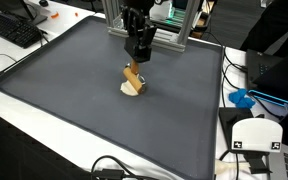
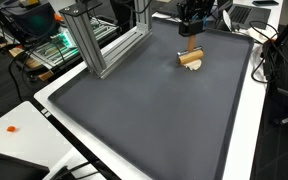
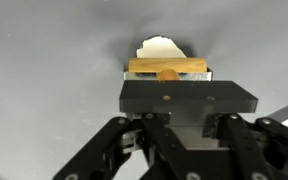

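Right beneath the jaws of the gripper, which hold it by its handle, a wooden roller touches a white lump.

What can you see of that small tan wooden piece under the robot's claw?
The small tan wooden piece is a short roller of pale wood in a metal frame with a wooden handle. It leans on a white rounded chunk lying on the dark grey mat. The black jaws hold it by its upright handle.
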`<state>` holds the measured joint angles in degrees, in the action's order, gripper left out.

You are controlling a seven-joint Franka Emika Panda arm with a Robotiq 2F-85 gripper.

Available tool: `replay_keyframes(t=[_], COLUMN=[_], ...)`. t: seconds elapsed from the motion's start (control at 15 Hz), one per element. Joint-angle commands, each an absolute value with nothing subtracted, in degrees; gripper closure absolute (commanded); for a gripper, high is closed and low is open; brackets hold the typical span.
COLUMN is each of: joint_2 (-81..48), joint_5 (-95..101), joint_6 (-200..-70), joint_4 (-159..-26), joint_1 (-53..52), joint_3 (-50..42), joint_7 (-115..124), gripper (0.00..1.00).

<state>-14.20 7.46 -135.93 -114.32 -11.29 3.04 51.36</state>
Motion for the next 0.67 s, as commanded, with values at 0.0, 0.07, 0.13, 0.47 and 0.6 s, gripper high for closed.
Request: replay_keyframes(t=[0.0, 0.07, 0.13, 0.47, 0.6], joint_2=[-16.1, -16.3, -16.4, -16.7, -16.6], joint_5=[9.8, 10.1, 10.6, 11.7, 11.3], joint_6=[-139.7, -140.2, -140.7, -141.7, -141.3], joint_4=[-114.7, -114.6, -114.6, -114.5, -114.4], joint_1=[-11.8, -11.8, -11.9, -12.0, -11.8], joint_3=[1.6, 1.4, 1.1, 0.5, 0.7], joint_7=[55.0, 55.5, 56.1, 57.8, 57.4], gripper=[0.78, 0.78, 0.78, 0.78, 0.78])
